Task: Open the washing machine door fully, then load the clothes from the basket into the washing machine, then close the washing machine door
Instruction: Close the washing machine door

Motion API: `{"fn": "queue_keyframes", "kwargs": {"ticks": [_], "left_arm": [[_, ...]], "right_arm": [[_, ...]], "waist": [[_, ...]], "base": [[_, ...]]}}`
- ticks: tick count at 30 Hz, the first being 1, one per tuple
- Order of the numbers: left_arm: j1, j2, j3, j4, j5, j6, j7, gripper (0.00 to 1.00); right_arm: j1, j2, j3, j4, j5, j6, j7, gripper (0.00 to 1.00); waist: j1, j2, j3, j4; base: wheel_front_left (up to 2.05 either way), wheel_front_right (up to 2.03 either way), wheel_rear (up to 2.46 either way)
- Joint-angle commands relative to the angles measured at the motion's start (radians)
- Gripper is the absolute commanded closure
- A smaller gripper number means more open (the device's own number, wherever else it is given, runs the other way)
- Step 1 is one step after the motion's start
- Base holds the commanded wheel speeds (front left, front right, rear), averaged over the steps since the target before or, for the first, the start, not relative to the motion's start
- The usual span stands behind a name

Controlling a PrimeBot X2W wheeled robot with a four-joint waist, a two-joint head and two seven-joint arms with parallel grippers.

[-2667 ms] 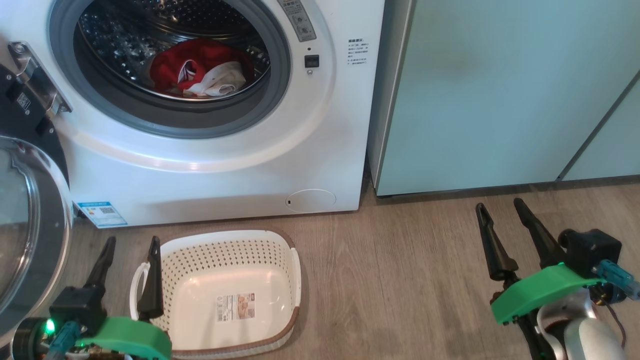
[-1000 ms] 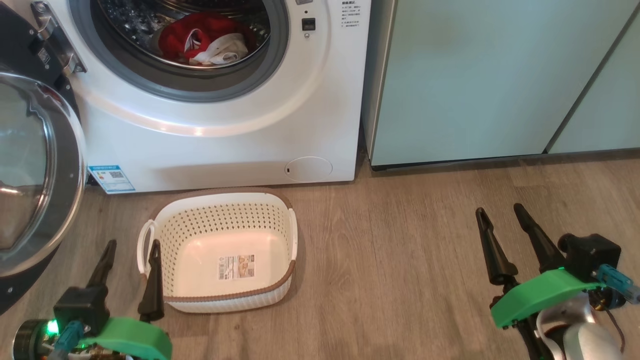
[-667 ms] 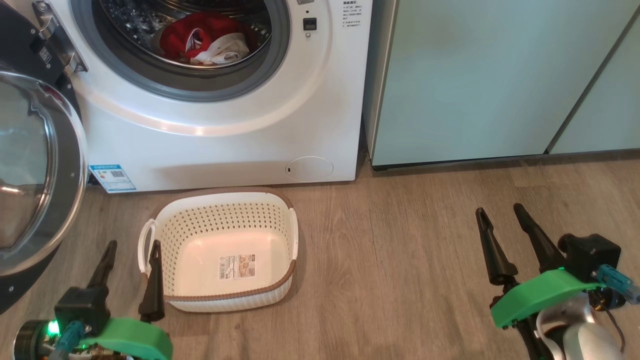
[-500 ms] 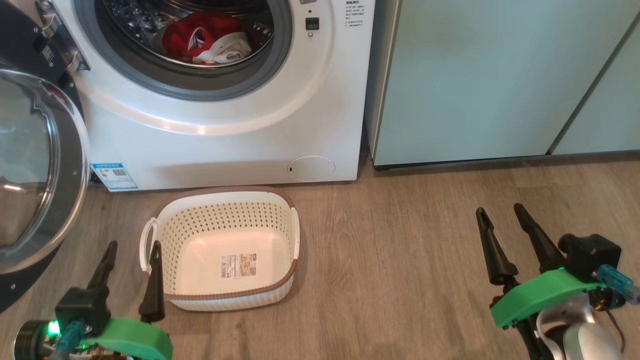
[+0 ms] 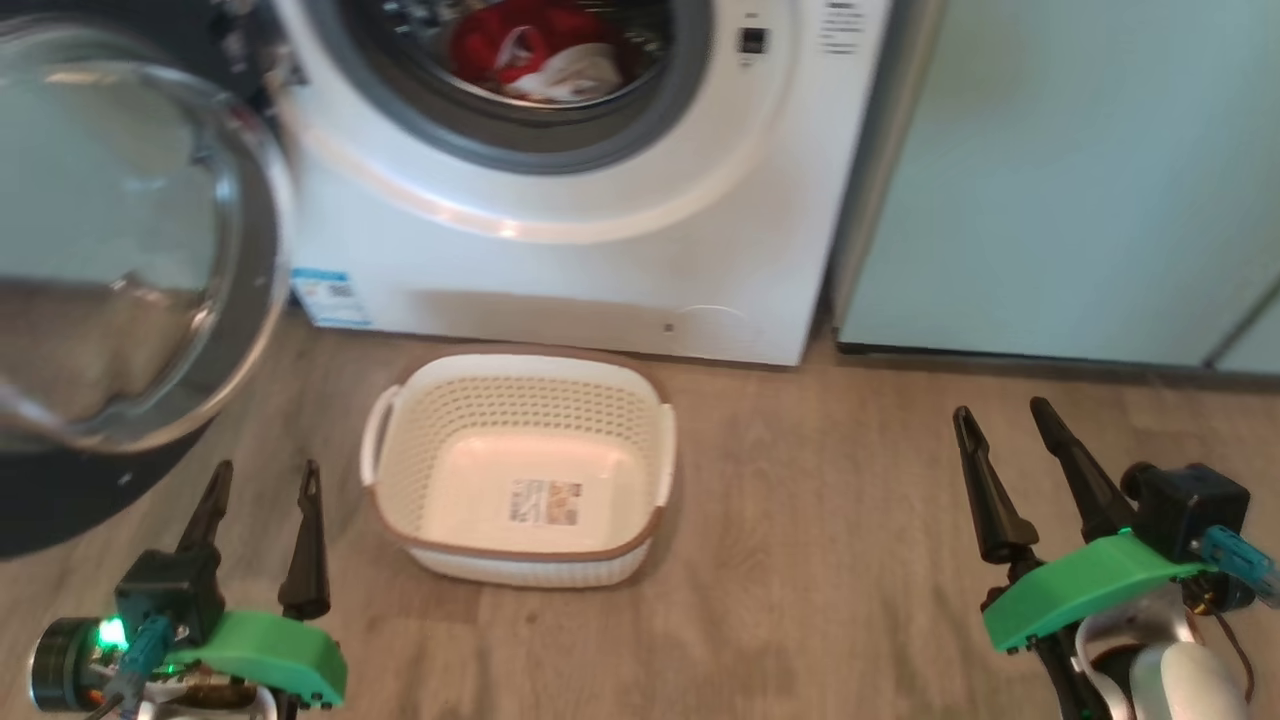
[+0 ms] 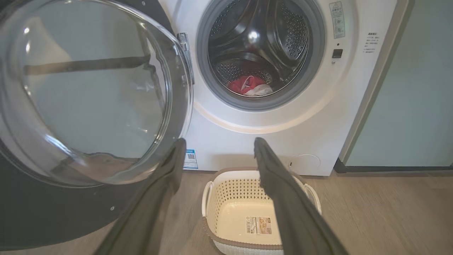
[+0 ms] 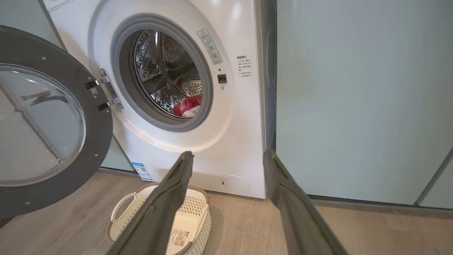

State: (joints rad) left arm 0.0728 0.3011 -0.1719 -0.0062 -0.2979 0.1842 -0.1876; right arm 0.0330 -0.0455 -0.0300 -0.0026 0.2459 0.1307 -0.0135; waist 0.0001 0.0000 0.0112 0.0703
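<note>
The head camera has swung left over the last half second (the scene slid right; nothing on the floor shifted). The washing machine door [image 5: 130, 250] hangs wide open, upright on its left-side hinge, far and left of the left gripper [image 5: 266, 470], the nearer one for pushing it shut. That gripper and the right gripper [image 5: 1000, 408] are both spread and empty. The red and white clothes [image 5: 540, 55] lie in the washing machine [image 5: 600, 270] drum, and the basket [image 5: 520, 415] sits empty just before it.

White washing machine [image 6: 219, 141], black-rimmed door [image 6: 88, 88] open leftward, red and white clothes [image 6: 249, 86] in drum; empty cream basket [image 6: 230, 187] on floor before it.
</note>
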Motion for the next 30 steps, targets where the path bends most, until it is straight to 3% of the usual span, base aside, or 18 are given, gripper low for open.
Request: {"fn": "queue_keyframes", "kwargs": {"ticks": [1,15,20,30], "left_arm": [[-0.051,0.017,0.039,-0.022,0.003,0.009,-0.013,0.00],[-0.022,0.009,0.054,-0.011,-0.004,0.041,-0.036,0.00],[-0.011,0.014,0.059,-0.017,-0.005,0.047,-0.038,0.00],[-0.004,0.022,0.066,-0.032,-0.010,0.059,-0.040,0.00]], "right_arm": [[-0.024,-0.005,0.024,-0.043,-0.008,0.000,0.000,0.00],[-0.001,-0.005,0.055,-0.061,0.006,0.000,0.018,0.00],[0.000,-0.005,0.065,-0.053,0.017,0.000,0.012,0.00],[-0.019,-0.005,0.081,-0.035,0.019,0.000,0.005,0.00]], "waist": [[-0.0001,0.0000,-0.001,0.069],[-0.0001,0.0000,-0.053,0.377],[-0.0001,0.0000,-0.058,0.425],[-0.0001,0.0000,-0.047,0.433]], "base": [[0.00,0.00,0.00],[0.00,0.00,0.00],[0.00,0.00,0.00],[0.00,0.00,0.00]]}}
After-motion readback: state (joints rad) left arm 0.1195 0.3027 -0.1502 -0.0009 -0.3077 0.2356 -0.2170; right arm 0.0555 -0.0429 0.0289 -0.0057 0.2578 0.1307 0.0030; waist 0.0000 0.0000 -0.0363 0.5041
